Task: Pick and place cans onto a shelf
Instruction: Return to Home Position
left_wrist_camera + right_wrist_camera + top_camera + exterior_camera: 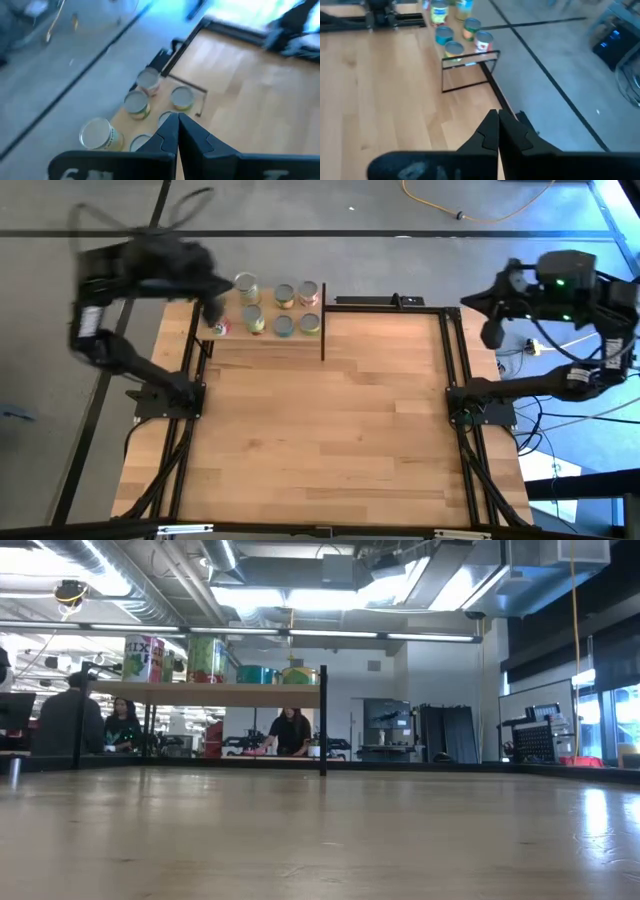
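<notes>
Several cans (284,295) with silvery tops stand in two rows on the shelf (270,348), a light-wood board on black posts at the table's far left. An open black upright frame stands at its right end. In the low view the cans (145,658) stand on top of the board (210,693). My left gripper (213,308) is shut and empty above the shelf's left end; its wrist view looks down on the cans (136,102) past the shut fingers (177,122). My right gripper (492,332) is shut and empty off the table's far right corner; it also shows in its wrist view (497,117).
Black frame rails (455,350) run along the table's left and right sides and a bar (385,303) along its far edge. Bare tabletop (330,430) lies in front of the shelf. People (290,730) sit in the room beyond the table.
</notes>
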